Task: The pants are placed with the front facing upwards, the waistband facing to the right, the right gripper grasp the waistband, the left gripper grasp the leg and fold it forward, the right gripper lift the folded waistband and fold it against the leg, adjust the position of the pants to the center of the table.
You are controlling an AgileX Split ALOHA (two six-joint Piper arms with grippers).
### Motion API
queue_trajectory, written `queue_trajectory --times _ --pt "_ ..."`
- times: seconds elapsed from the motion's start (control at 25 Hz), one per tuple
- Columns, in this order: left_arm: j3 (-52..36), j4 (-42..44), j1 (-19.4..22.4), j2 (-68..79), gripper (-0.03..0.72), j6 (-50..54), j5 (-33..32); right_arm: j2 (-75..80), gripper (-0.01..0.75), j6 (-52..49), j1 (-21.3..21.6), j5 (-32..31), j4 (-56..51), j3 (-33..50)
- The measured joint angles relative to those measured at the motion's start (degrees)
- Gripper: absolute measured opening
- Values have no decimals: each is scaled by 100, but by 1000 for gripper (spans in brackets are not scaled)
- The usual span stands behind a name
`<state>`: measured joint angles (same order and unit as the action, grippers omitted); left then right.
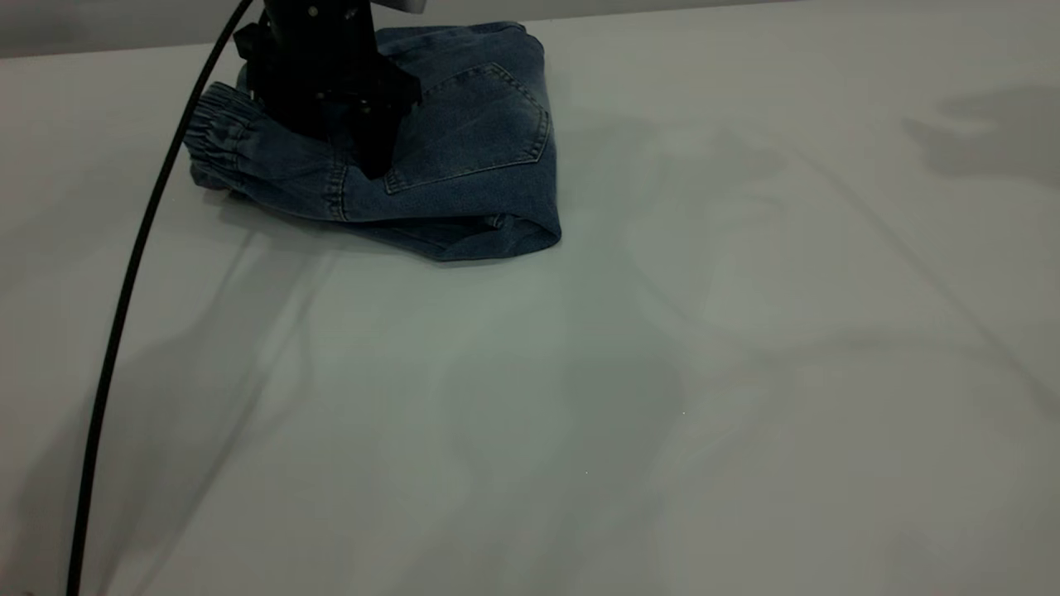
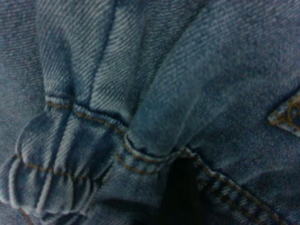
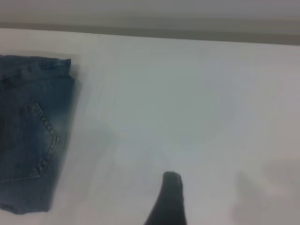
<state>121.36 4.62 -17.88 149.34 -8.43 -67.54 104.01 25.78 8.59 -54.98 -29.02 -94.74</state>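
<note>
I judge both folds done: the pants (image 1: 431, 157) lie bundled at the table's (image 1: 662, 372) far left, pocket up, so centring remains. My left gripper (image 1: 377, 161) presses onto the denim beside the waistband (image 1: 217, 132); I cannot tell its opening. Only the right wrist view shows the right gripper (image 3: 169, 197), above bare table, empty.

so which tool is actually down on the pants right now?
The left tool: it presses on the folded pants beside the back pocket. The right tool hangs over bare table, clear of the denim.
</note>
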Motion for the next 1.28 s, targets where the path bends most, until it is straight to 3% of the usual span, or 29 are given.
queue_trajectory --times 0.28,0.84,1.04,1.28 --pt "1 -551 -121 49 548 7 -267 0 580 0 0 105 -32 0" --pt "-16 -617 -1185 65 548 210 -294 0 580 0 0 146 -50 0" --pt "-16 -666 -1537 71 548 640 -249 0 580 0 0 151 -75 0" --pt "-16 -738 -1609 71 548 1474 -220 0 580 -5 0 157 -89 0"
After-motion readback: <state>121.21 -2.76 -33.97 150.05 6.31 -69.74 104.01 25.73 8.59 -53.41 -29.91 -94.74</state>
